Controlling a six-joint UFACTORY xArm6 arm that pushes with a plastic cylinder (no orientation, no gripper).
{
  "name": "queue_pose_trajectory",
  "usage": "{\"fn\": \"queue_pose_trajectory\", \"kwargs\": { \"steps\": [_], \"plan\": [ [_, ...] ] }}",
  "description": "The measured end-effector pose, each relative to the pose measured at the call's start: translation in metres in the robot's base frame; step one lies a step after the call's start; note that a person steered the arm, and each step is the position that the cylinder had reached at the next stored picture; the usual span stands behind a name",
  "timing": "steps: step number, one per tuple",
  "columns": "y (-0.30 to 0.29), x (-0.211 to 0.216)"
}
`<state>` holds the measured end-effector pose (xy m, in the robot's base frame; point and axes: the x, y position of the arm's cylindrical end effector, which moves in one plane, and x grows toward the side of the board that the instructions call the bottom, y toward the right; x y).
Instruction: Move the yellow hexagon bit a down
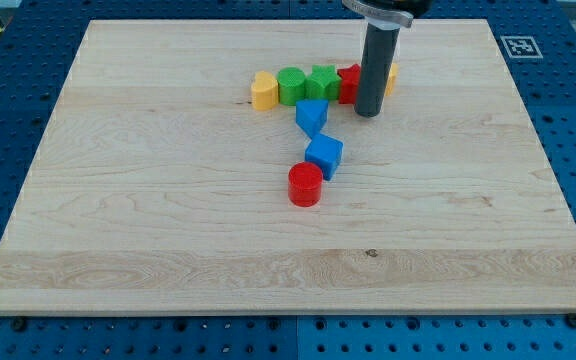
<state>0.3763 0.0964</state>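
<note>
The yellow hexagon (392, 77) is mostly hidden behind my dark rod; only a sliver of it shows at the rod's right edge, near the view's top. My tip (368, 112) rests on the board just below and in front of the red block (349, 83) and the yellow hexagon. A row runs leftward from there: a green star (323, 82), a green cylinder (292, 86) and a yellow heart-like block (262, 91).
Below the row, a blue block (311, 116), a blue cube (324, 155) and a red cylinder (305, 185) form a short downward line. The wooden board (118, 220) lies on a blue perforated table. A fiducial marker (519, 46) sits at the top right corner.
</note>
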Motion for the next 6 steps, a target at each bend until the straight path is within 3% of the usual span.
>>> {"fn": "queue_pose_trajectory", "kwargs": {
  "steps": [2,6],
  "plan": [
    [0.053,0.0],
    [0.053,-0.085]
  ]
}}
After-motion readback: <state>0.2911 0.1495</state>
